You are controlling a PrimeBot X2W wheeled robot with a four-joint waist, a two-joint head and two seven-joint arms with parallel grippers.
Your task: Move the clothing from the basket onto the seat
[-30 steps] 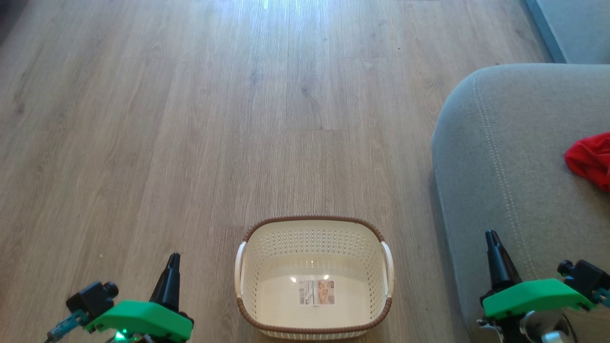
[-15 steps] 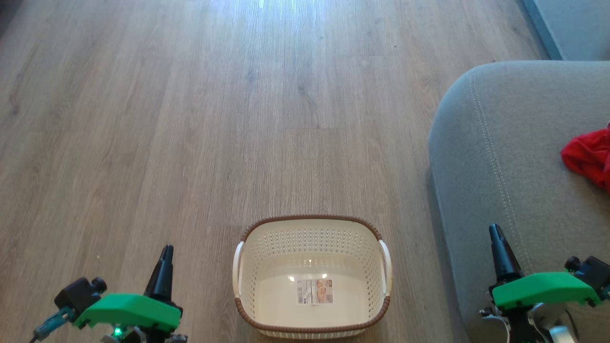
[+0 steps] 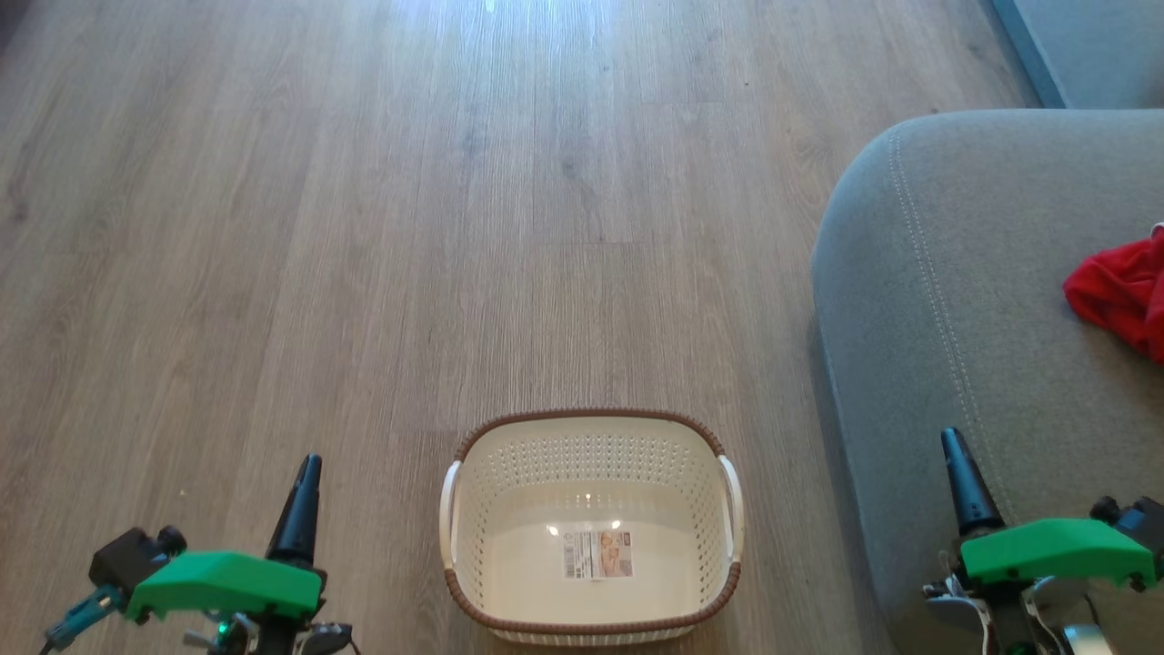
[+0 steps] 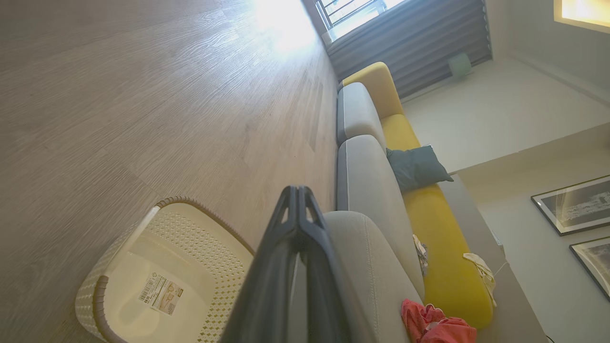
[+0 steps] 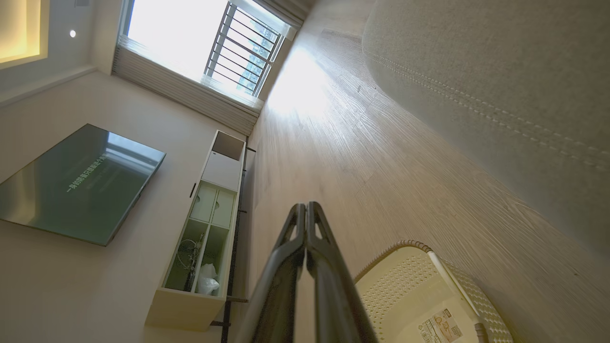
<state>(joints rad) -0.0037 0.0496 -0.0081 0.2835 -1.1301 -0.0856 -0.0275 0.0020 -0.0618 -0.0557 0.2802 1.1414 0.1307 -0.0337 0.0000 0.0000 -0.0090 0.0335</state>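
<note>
Cream basket (image 3: 591, 417) is seen empty, label bared, between left pincer (image 3: 308, 462) and right pincer (image 3: 951, 440). Both are pressed together, nothing pinched. Red clothing (image 3: 1115, 293) is laid on grey seat (image 3: 955, 273), beyond right pincer. Task is judged done.

The basket (image 3: 591, 464) is smooth, perforated cream plastic with a brown woven-look rim and a paper label (image 3: 598, 555). The seat (image 3: 955, 300) is matt grey cloth with pale stitching. The floor (image 3: 364, 227) is wood-grain plank with a soft sheen. The clothing (image 3: 1114, 296) is soft red cloth.
</note>
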